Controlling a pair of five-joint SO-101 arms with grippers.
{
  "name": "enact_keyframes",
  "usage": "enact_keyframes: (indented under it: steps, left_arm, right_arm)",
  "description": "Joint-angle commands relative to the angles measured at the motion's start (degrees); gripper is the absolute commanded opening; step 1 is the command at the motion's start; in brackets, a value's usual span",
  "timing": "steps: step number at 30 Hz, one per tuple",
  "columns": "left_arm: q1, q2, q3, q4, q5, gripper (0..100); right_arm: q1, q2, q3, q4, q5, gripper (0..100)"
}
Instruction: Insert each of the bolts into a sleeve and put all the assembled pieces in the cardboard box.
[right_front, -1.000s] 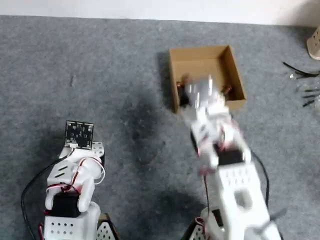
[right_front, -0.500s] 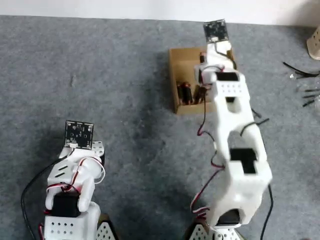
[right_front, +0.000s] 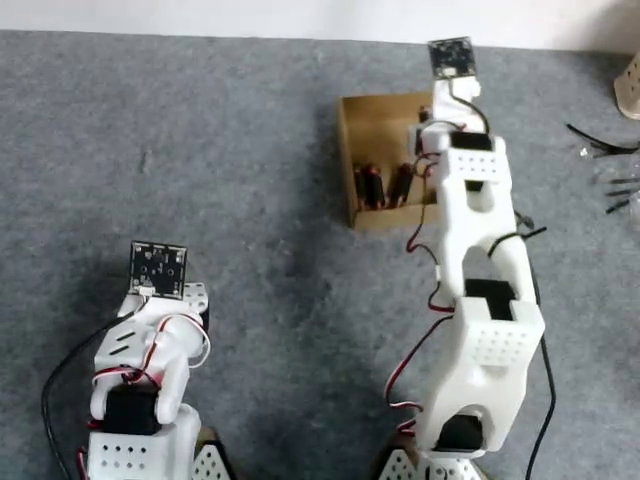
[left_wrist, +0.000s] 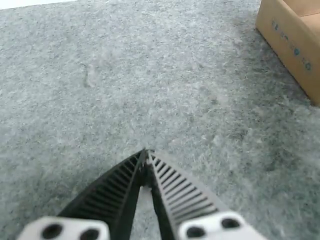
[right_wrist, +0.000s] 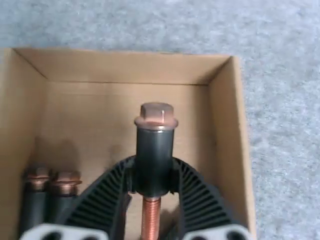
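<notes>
I count four assembled pieces. The held piece (right_wrist: 154, 150) is a copper bolt with a flanged hex head, pushed through a black sleeve so that its threaded shank pokes out of the far end. The right gripper (right_wrist: 152, 169) is clamped around that sleeve over the inside of the one cardboard box (right_wrist: 120, 67). The boxed three lie side by side on the box floor, against the wall nearest the arms. The left gripper (left_wrist: 146, 152) is pinched closed on nothing, above the grey carpet (left_wrist: 100, 75) and well apart from the box.
</notes>
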Motion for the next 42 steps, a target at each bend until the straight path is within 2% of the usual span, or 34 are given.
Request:
enact_keyframes:
  steps: [1, 9, 14, 23, 29, 38, 42]
  left_arm:
    - [-0.66, -0.40, -0.48, -1.23, -0.09, 1]
    - [-0.66, -0.40, -0.40, -1.23, -0.09, 1]
    - [-0.66, -0.40, -0.40, -1.23, -0.18, 1]
    - [0.48, -0.40, -0.31, -1.23, -0.44, 1]
    - [1.10, -0.48, 0.57, -2.64, -0.44, 1]
    - [1.10, -0.48, 0.57, -2.73, -0.44, 1]
    - [1.10, -0.48, 0.66, -2.64, -0.44, 1]
  right_arm:
    - [0.92, -1.19, -2.95, 0.13, -0.09, 2.4]
    - [1.19, -1.45, -3.30, 7.08, -0.09, 34.5]
    - [1.36, -3.30, -3.47, 12.88, -0.09, 35.4]
    - [0.04, -18.95, 4.35, 16.92, -0.44, 35.4]
    - [-2.24, -36.18, 23.96, 14.46, -0.44, 35.4]
    - [-4.18, -67.91, 68.00, -6.90, -0.44, 35.4]
    - [-4.18, -82.07, 83.12, -12.44, -0.44, 35.4]
